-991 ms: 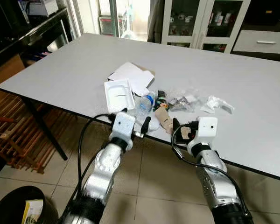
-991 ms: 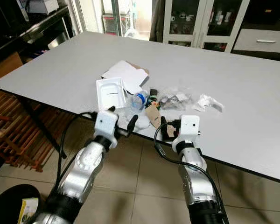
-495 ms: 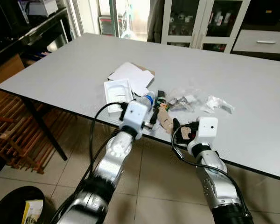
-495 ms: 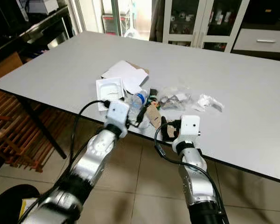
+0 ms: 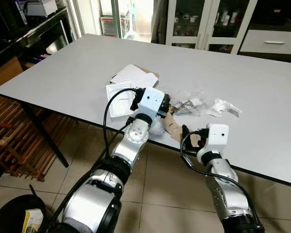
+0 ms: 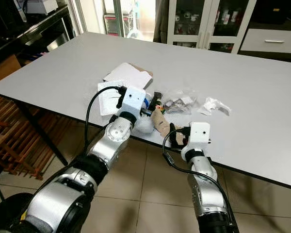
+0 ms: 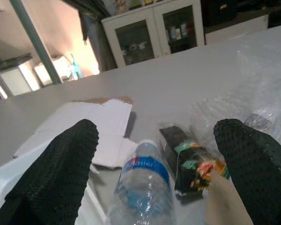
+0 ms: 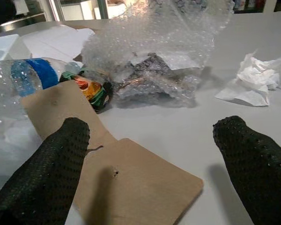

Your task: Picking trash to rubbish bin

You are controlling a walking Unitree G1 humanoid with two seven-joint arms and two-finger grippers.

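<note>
You can make out white lettering on the blue label [image 7: 146, 167] of the clear plastic bottle [image 7: 141, 192] lying near the table's front edge, but it is too blurred to read for certain. Nothing else in your views carries print you could read.

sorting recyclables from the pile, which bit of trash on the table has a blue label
The clear plastic bottle lying on its side, framed by the left end effector. The bubble wrap, crumpled tissue and brown card carry no blue.
</note>
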